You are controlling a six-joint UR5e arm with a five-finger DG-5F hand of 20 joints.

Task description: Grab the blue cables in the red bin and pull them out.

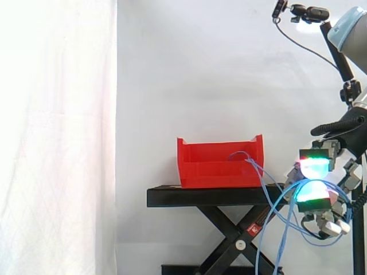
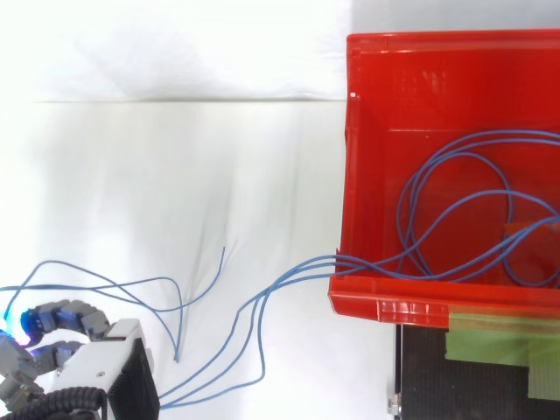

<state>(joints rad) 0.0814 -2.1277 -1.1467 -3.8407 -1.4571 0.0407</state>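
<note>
The red bin [image 1: 218,169] stands on a black stand [image 1: 206,196]. Thin blue cables [image 2: 455,201] lie coiled inside the bin [image 2: 394,308]. Several strands cross its low rim and run out toward my hand [image 2: 92,367] at the lower left of the top view. In the side view the hand [image 1: 314,197] hangs right of the stand and just below bin height, its fingers curled round the cables [image 1: 269,189]. Its fingertips [image 1: 314,166] glow green, red and cyan. Loose cable loops [image 2: 105,284] spread beside the hand and sag beneath it.
The stand is a black scissor lift [image 1: 229,235] before a white curtain [image 1: 57,137]. A greenish patch [image 2: 503,332] lies on the stand top beside the bin. The arm and a small mounted device [image 1: 304,12] fill the upper right in the side view.
</note>
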